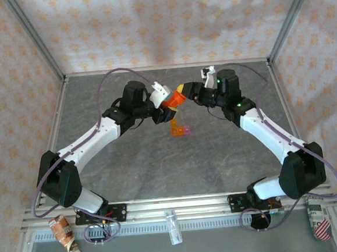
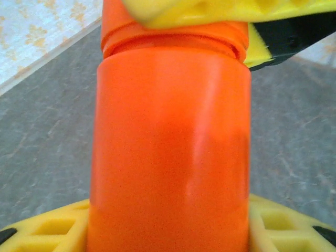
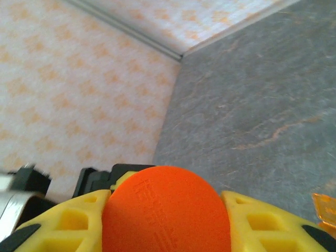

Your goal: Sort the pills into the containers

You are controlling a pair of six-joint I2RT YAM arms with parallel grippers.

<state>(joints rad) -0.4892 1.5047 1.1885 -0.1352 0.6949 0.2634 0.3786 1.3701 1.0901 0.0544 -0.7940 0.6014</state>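
An orange pill bottle (image 1: 171, 100) hangs above the middle of the grey table (image 1: 159, 161), held between both arms. My left gripper (image 1: 165, 98) is shut on the bottle's body (image 2: 168, 147), with its yellow fingers (image 2: 47, 231) on either side. My right gripper (image 1: 183, 92) is shut on the orange-red cap (image 3: 165, 210), its yellow fingers (image 3: 68, 220) pressed against the cap's sides. The containers (image 1: 180, 128), a small orange and pink joined box, lie on the table just below the bottle; an orange corner of the containers (image 3: 325, 210) shows at the right edge. The pills are out of view.
Patterned walls close in the table on three sides. A metal rail (image 1: 175, 206) runs along the near edge. Beyond the rail lie a crumpled brown packet (image 1: 65, 234), a small clear packet (image 1: 173, 226) and a printed packet (image 1: 319, 222).
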